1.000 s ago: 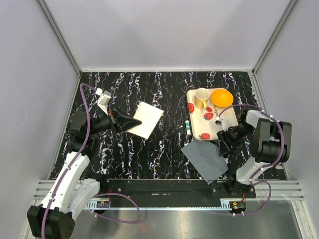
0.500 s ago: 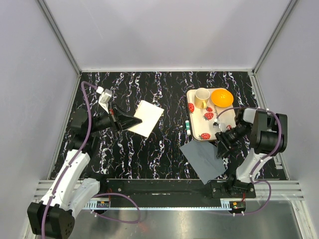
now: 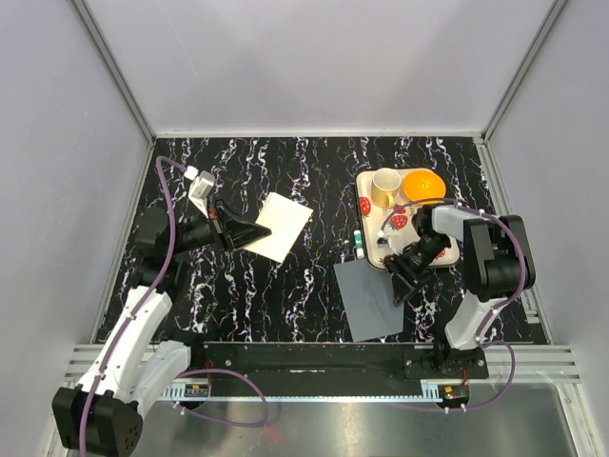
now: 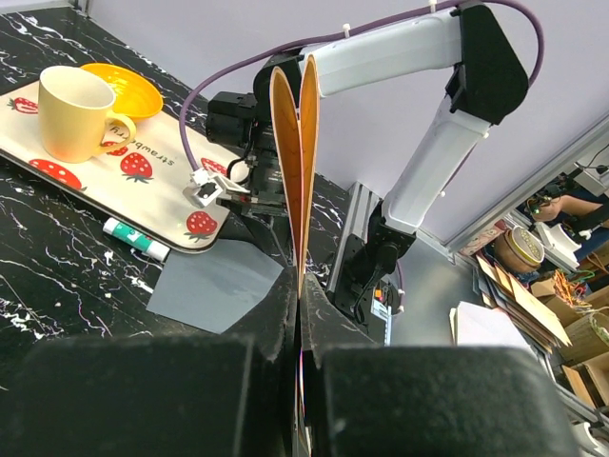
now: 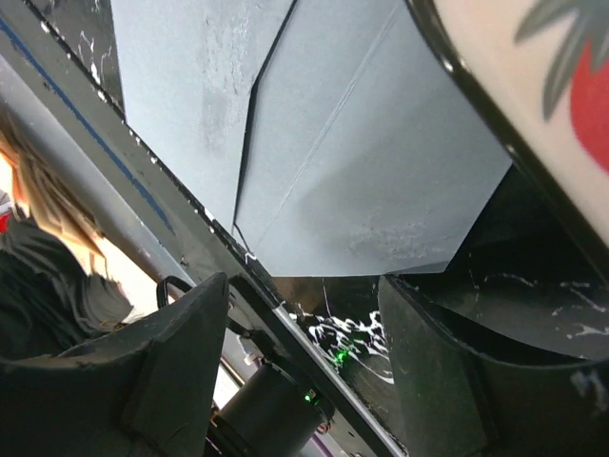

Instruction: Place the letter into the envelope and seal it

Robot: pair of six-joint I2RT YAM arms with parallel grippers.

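The left gripper (image 3: 249,231) is clamped on the near-left edge of the letter (image 3: 282,227), a tan sheet held over the left half of the black marbled table (image 3: 285,162). From the left wrist camera the letter (image 4: 309,133) shows edge-on, as two leaves pinched together at the fingers and parting slightly toward the top.

The grey envelope (image 3: 369,300) lies flat on the table right of centre, near the front edge. Its far right corner sits just beside the near edge of the strawberry-printed tray (image 3: 411,235). The right gripper (image 3: 398,281) is low at that corner, between tray and envelope. The right wrist camera shows its two dark fingers (image 5: 181,362) spread wide apart with nothing between them. The envelope (image 5: 333,143) fills that view just beyond the tips, and a dark seam runs across its face. Whether a fingertip touches the paper cannot be told.

On the tray stand a yellow cup (image 3: 384,188) and an orange bowl (image 3: 423,185) side by side at its far end. A small white-and-green tube (image 3: 359,245) lies on the table just beside the tray's left edge.
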